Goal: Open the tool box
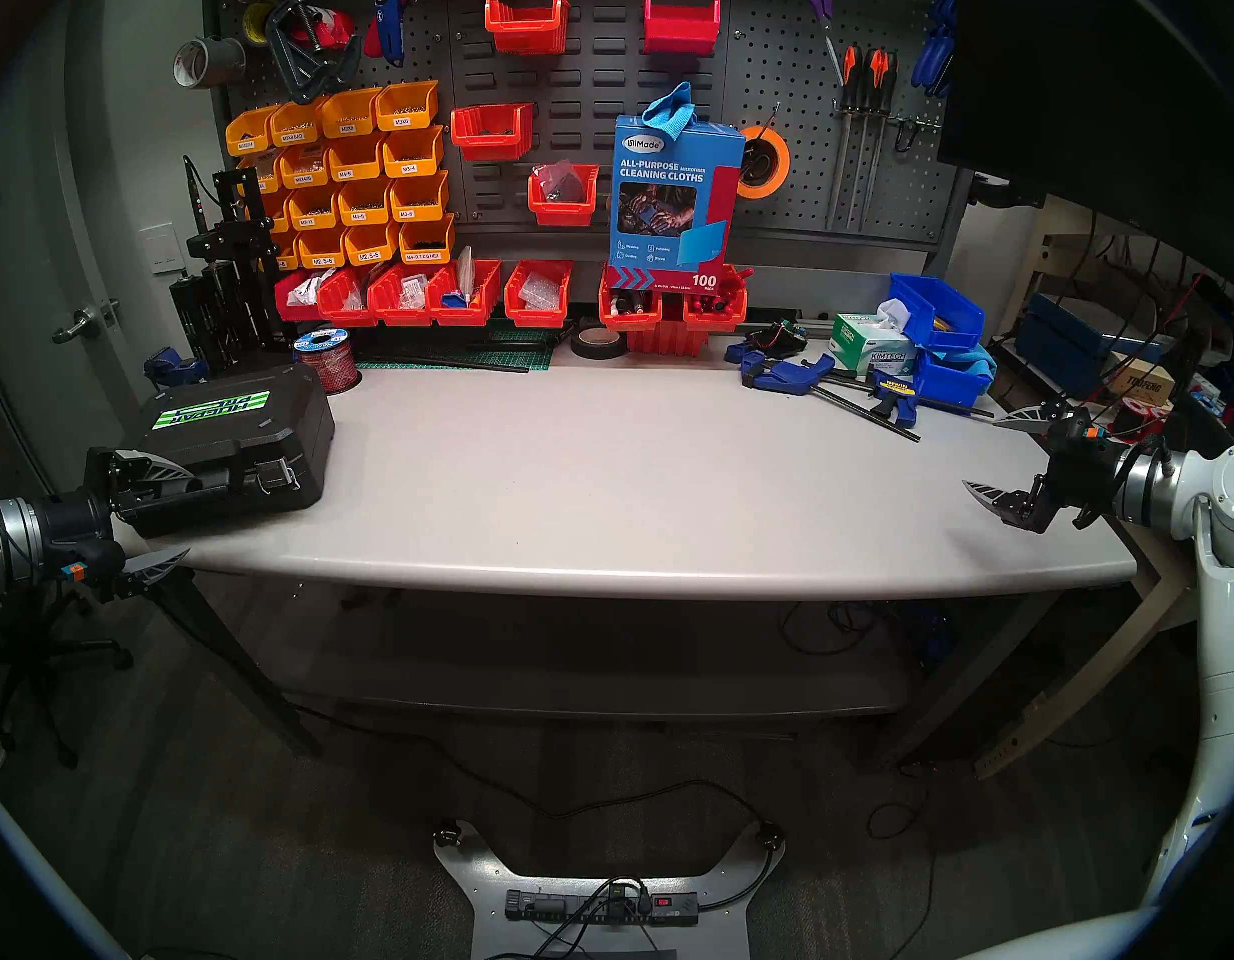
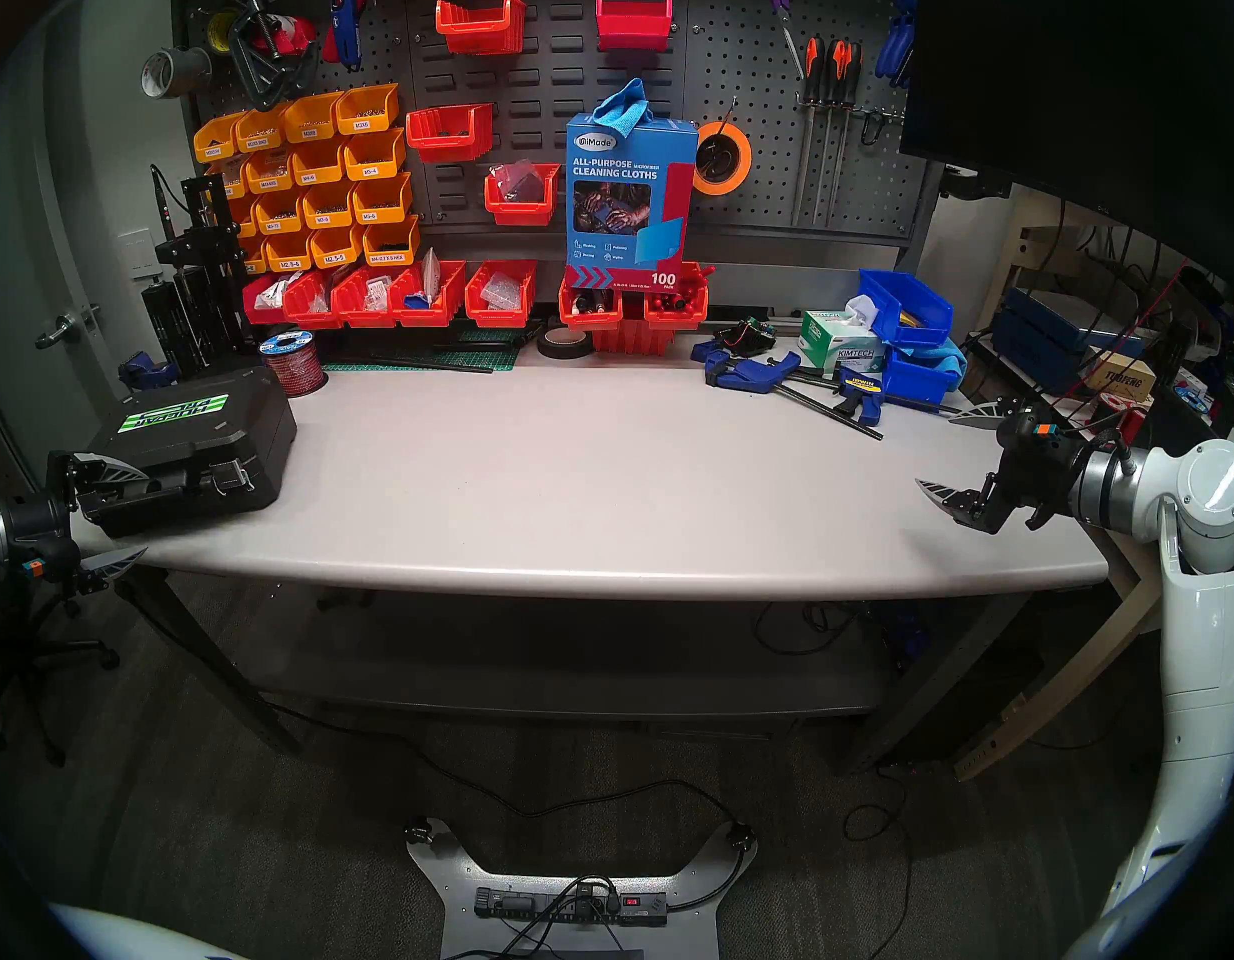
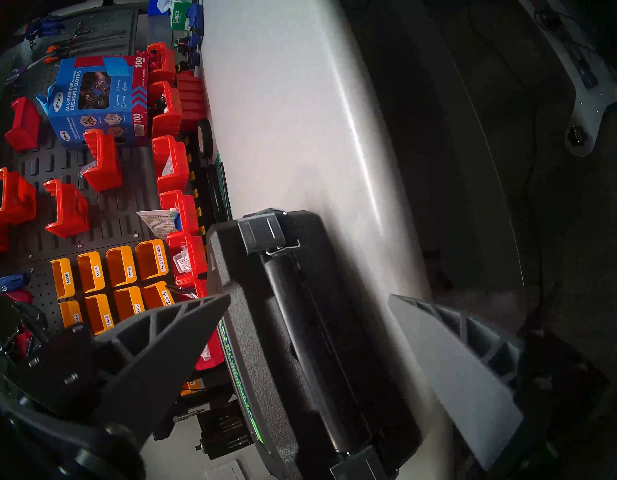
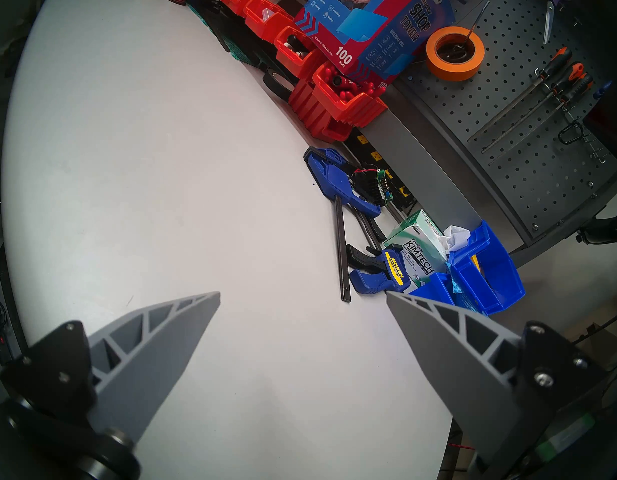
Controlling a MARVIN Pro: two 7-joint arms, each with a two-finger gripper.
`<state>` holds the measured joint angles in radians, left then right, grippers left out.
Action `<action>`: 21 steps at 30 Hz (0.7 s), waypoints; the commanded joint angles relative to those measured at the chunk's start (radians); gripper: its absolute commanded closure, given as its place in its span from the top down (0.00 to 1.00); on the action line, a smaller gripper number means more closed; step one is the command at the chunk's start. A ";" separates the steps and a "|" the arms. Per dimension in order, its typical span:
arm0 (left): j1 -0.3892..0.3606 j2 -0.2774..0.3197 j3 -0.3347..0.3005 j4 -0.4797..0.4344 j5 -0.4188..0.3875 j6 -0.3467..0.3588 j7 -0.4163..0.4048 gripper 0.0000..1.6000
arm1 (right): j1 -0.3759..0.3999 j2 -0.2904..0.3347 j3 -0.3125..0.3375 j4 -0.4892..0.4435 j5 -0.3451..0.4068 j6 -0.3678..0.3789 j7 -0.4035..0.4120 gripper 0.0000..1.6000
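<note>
The black tool box lies shut at the left end of the grey table, with the green-and-white label on its lid. Its front face, with two silver latches, faces the table's front edge. It also shows in the head right view. My left gripper is open at the box's front left. One finger is over the handle side and the other is above the table's front edge. In the left wrist view the handle and a latch lie between the fingers of the open gripper. My right gripper is open and empty above the table's right end.
A red wire spool stands just behind the tool box. Blue bar clamps, a Kimtech tissue box and blue bins lie at the back right. Red bins and a blue cleaning-cloth box line the back under the pegboard.
</note>
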<state>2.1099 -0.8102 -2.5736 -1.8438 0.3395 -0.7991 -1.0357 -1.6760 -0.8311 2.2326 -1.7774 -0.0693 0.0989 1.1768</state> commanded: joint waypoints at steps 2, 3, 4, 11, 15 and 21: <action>-0.060 0.022 0.062 0.069 0.114 0.003 0.050 1.00 | 0.002 0.004 0.004 -0.004 -0.001 -0.001 0.001 1.00; -0.078 0.022 0.077 0.082 0.126 0.010 0.066 1.00 | 0.002 0.004 0.004 -0.004 -0.001 -0.001 0.001 1.00; -0.091 0.024 0.089 0.092 0.137 0.012 0.078 1.00 | 0.002 0.004 0.004 -0.004 -0.001 -0.001 0.001 1.00; -0.178 0.024 0.173 0.164 0.193 0.040 0.184 1.00 | 0.002 0.004 0.004 -0.004 -0.001 -0.001 0.000 1.00; -0.210 0.032 0.204 0.183 0.195 0.063 0.236 1.00 | 0.002 0.004 0.003 -0.004 -0.001 -0.001 0.000 1.00; -0.237 0.018 0.221 0.158 0.154 0.071 0.256 1.00 | 0.002 0.004 0.003 -0.004 -0.001 -0.001 0.000 1.00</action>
<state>1.9416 -0.7926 -2.3589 -1.6564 0.5382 -0.7471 -0.8253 -1.6762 -0.8311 2.2326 -1.7774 -0.0693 0.0989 1.1768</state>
